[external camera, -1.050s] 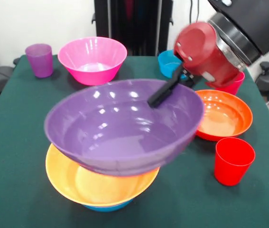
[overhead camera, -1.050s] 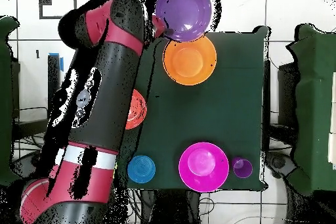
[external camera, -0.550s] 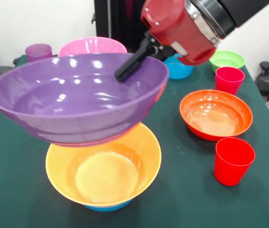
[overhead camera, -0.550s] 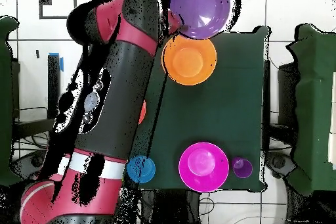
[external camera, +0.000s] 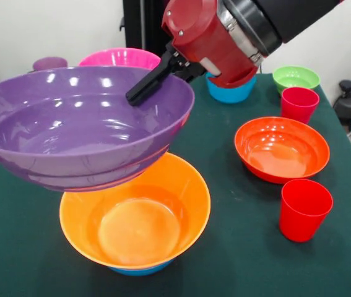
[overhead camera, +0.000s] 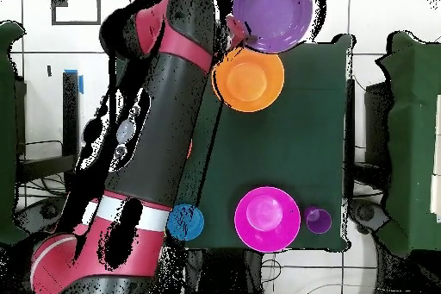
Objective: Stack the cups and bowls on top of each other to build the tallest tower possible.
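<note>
Green cloth covers the table we see from the front, with a pale wall behind. We see the gripper reaching down from the upper right, its black finger lying inside the rim of the big purple bowl; the jaws are clamped on that rim and the bowl hangs tilted in the air. Below it, the orange bowl sits nested on a blue bowl whose edge just shows underneath. Behind the purple bowl we see the pink bowl and the top of the purple cup. To the right lie the red-orange bowl, a red cup near the front, another red cup behind it, a green bowl and a second blue bowl partly under the arm.

From overhead, we find the purple bowl hanging past the table's top edge, overlapping the orange bowl slightly. The arm crosses the left side. The pink bowl, purple cup and one blue bowl sit along the bottom edge.
</note>
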Robot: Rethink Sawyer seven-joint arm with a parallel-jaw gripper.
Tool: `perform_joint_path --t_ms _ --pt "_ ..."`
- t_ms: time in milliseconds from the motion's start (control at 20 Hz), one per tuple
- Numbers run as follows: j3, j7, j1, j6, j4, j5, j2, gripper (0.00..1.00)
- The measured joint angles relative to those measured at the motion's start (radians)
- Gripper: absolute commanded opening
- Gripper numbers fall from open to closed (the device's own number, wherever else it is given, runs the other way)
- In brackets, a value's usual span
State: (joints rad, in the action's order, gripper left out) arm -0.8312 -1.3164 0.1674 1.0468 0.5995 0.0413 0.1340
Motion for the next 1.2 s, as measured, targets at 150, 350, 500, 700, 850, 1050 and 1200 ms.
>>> perform_joint_path --t_ms 150,350,500,700,850,1050,1200 --pt "0.000 0.000 0.004 -0.007 0.008 0.012 -0.009 0.00" --pt "0.000 0.000 0.010 -0.007 0.019 0.022 -0.021 0.00" --pt "0.001 0.000 0.017 -0.007 0.033 0.026 -0.034 0.00" --pt "0.001 0.000 0.018 -0.007 0.036 0.026 -0.045 0.00" --pt "0.005 0.000 0.018 -0.007 0.036 0.026 -0.051 0.00" --pt "0.010 0.000 0.018 -0.007 0.036 0.026 -0.056 0.00" --pt "0.010 0.000 0.018 -0.007 0.036 0.026 -0.064 0.00"
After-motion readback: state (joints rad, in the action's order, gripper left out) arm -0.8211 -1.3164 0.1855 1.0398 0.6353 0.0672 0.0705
